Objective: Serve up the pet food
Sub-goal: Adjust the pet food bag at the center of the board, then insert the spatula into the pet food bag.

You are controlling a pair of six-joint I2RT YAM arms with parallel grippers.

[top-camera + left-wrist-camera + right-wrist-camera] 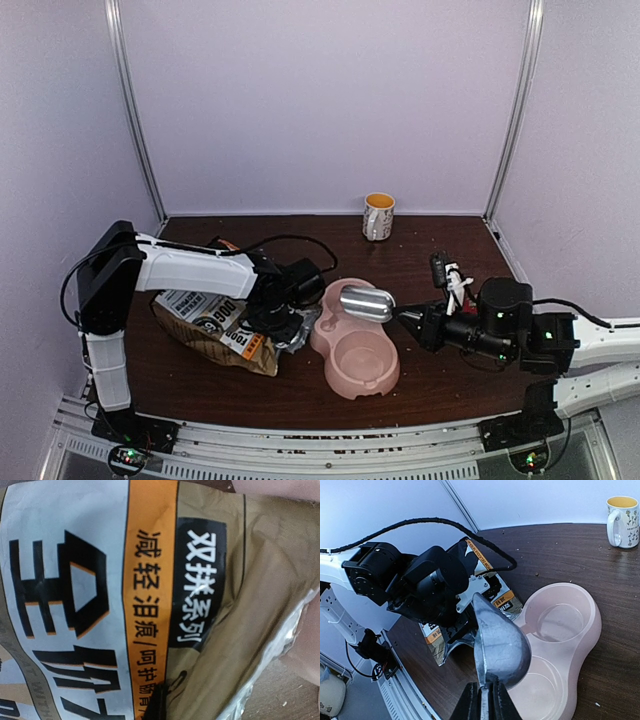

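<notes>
No pet food shows in any view. A brown paper bag (210, 325) with a white label lies on its side at the left. My left gripper (288, 315) is shut on its open foil mouth. The bag's print (150, 605) fills the left wrist view, with one dark fingertip (159, 705) at the bottom. My right gripper (487, 702) is shut on the handle of a metal scoop (500, 642), which hangs tilted on its side over the pink double bowl (580, 630). Both hollows of the bowl (365, 375) show bare pink. The scoop (367, 302) points toward the bag's mouth.
A white mug (378, 216) with a yellow inside stands at the back of the dark wooden table (420, 240). A small black and white camera mount sits on my right gripper. The cage posts stand at the back corners and a metal rail (320, 440) runs along the near edge.
</notes>
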